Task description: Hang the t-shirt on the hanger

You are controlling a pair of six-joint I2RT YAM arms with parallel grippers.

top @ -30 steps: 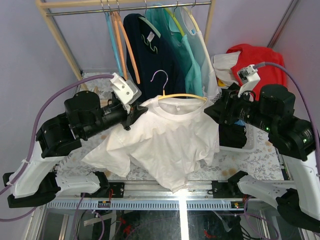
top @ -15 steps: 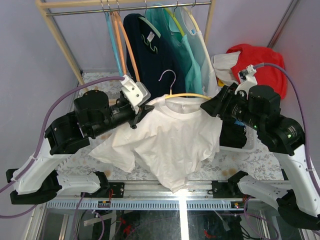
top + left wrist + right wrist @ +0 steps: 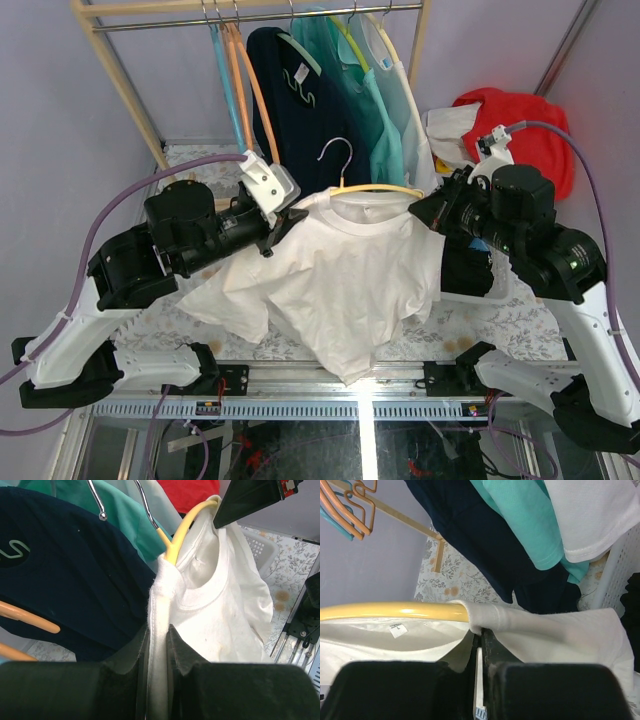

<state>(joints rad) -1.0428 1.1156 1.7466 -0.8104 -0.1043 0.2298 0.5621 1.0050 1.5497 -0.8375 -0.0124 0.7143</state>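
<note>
Fabric of the t-shirt [image 3: 340, 280] is pinched by left claw [image 3: 157, 636] and right claw [image 3: 480, 641]; neck label [image 3: 398, 630] unreadable

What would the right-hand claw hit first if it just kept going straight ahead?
The right gripper is shut on the t-shirt, so that fabric, draped over the end of the hanger, comes first. Beyond it probably hangs the navy shirt, though depth is unclear.

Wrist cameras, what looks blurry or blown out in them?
Left wrist view: the left end effector is dark and soft, the t-shirt collar sharp. Right wrist view: a glare streak runs along the hanger; the right end effector is a black blur.
</note>
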